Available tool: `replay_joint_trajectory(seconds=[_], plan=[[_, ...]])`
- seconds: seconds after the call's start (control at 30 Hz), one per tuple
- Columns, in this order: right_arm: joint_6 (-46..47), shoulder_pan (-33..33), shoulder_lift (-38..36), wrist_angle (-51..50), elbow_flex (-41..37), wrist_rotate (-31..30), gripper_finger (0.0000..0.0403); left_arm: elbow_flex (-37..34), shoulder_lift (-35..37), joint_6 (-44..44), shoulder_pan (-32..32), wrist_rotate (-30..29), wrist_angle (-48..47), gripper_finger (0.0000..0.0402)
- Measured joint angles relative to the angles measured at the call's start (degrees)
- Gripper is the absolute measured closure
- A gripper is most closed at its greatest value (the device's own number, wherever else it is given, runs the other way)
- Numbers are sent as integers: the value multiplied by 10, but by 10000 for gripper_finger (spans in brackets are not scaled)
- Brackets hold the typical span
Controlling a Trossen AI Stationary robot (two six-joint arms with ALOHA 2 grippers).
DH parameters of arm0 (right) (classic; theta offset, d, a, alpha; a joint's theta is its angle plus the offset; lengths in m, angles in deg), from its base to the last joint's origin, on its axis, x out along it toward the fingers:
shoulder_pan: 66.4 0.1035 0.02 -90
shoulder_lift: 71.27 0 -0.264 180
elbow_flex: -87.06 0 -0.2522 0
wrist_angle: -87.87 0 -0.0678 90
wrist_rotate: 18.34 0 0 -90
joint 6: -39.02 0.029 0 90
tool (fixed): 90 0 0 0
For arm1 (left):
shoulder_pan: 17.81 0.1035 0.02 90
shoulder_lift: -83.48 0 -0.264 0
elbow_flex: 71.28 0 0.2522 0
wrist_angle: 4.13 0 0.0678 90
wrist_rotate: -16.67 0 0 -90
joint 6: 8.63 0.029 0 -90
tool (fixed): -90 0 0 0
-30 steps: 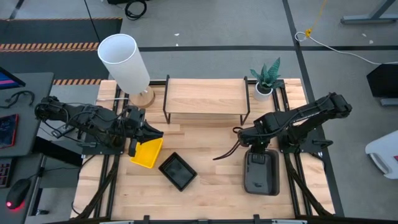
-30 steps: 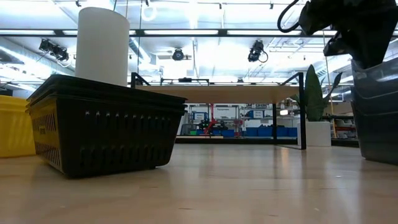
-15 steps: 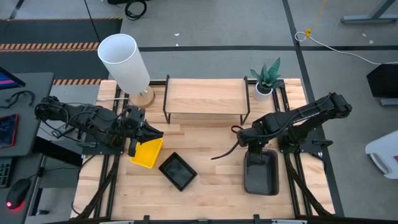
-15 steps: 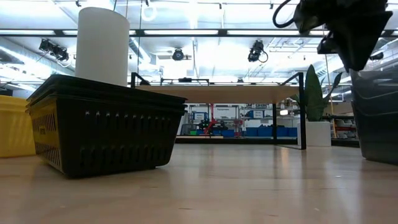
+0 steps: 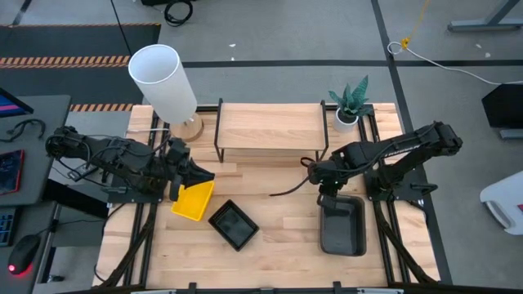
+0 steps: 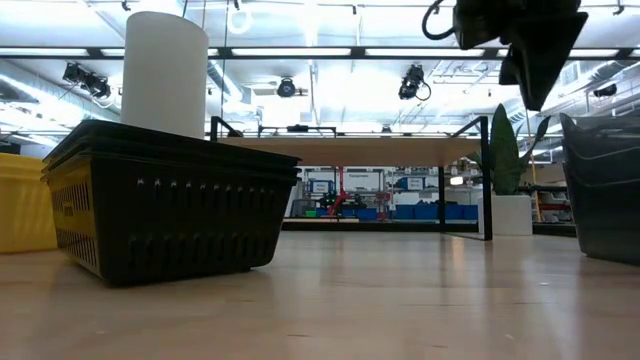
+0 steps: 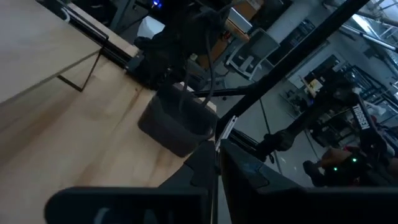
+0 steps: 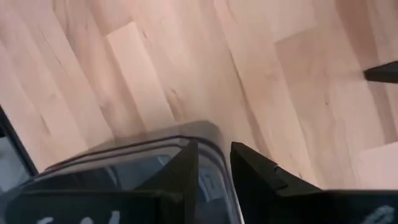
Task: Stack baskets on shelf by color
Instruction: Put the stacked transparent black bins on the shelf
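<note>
1. The left arm reaches in from the counter's left edge, stretched high and nearly level, its left gripper (image 5: 194,174) pointing toward the counter's middle.
2. Its two dark fingers (image 7: 205,167) lie pressed together, with barely a slit between them.
3. The right arm folds in from the right edge, elbow raised, wrist bent downward.
4. The right gripper (image 5: 327,186) hangs tips-down, its fingers (image 8: 186,165) a narrow gap apart.

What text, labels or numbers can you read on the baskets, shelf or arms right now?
None readable.
White marks on the right gripper body at the right wrist view's lower edge: cut off, unreadable.
Small white marking on distant equipment in the left wrist view: too blurred.
Baskets and shelf: no visible lettering.
</note>
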Motion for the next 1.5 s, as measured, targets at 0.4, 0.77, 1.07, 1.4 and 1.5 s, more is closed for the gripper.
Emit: replay_joint_trajectory(seconds=[0.4,0.77,1.07,1.4,1.5], plan=[[-55,-16,-3,-58,0,66,214,0,0,14,0,-23,0,371],[-123,-18,-1,-57,-75,64,130,0,0,35,0,-23,-1,366],[-149,-18,-1,52,-168,72,147,0,0,34,0,-23,-2,373],[-153,-18,-3,136,-218,48,201,0,0,34,0,-23,-2,369],[-157,-18,-4,139,-221,48,239,0,0,34,0,-23,-2,373]])
